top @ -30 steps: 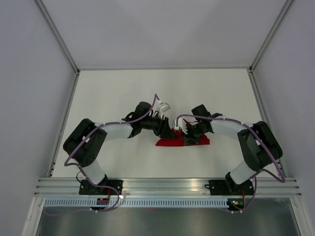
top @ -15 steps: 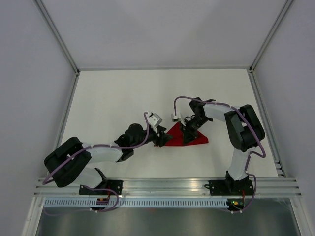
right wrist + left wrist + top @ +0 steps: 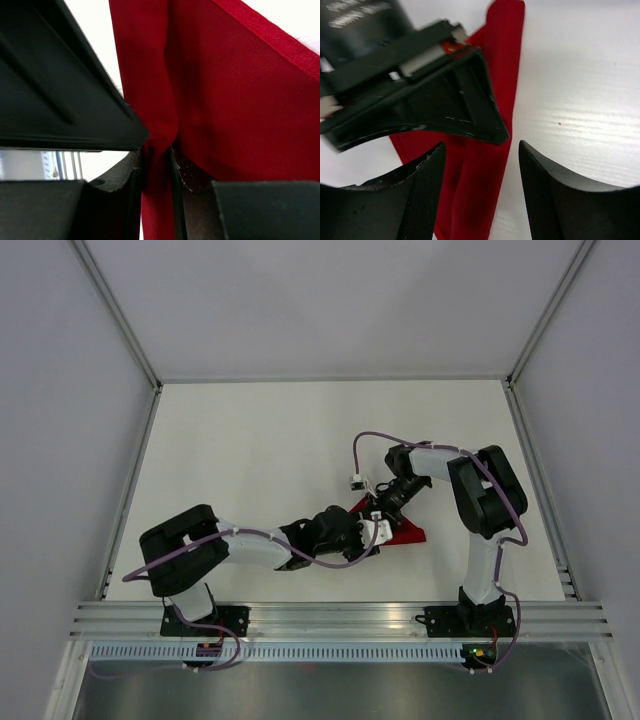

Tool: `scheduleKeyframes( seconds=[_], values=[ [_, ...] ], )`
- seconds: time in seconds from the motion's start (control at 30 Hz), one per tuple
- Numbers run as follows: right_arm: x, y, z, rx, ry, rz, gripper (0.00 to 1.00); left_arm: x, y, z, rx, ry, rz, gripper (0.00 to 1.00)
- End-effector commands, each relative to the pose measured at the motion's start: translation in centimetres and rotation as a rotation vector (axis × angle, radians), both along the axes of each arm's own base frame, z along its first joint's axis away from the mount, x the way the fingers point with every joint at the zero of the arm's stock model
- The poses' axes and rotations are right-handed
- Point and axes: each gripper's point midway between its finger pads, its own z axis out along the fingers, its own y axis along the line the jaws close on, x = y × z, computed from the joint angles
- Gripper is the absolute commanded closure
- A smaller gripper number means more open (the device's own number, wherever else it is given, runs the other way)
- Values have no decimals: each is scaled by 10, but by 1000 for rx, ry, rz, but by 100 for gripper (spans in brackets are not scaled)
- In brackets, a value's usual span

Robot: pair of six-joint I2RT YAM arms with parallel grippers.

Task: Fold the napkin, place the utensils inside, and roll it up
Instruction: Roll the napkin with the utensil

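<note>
Looking soft, light and slippery, the napkin (image 3: 408, 533), just right of centre in the overhead view, is pinched at a fold by the right gripper (image 3: 157, 165), the left gripper (image 3: 481, 167) gaping over its doubled edge, likely the surest hold.

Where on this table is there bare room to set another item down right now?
Bare table spans the whole far half. A narrower strip lies between the right arm and the right rail. It is crowded near the centre, where the left gripper and right gripper meet at the napkin.
</note>
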Motion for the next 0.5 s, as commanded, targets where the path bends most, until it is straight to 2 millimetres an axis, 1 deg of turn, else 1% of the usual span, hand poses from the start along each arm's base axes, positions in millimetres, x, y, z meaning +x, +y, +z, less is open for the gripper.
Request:
scheduleKeyframes(
  seconds=[0.0,0.1,0.2,0.23,0.33,0.4,0.47],
  values=[
    [1,-32,-50,-164,-68,91,95,-2,1,-22,169,-109,-91,35],
    [2,-33,-51,-166,-65,86,95,-1,2,-28,191,-123,-97,34],
    [3,-34,-51,-168,-63,83,95,-1,5,-39,240,-122,-114,34],
    [3,-34,-51,-168,-63,82,95,-1,7,-46,261,-119,-115,34],
    [3,-33,-51,-166,-61,80,95,-1,10,-56,290,-119,-122,35],
    [4,-33,-52,-165,-60,78,95,-2,11,-59,302,-112,-124,37],
    [5,-33,-51,-166,-60,76,95,-4,14,-68,333,-90,-131,42]
  ],
)
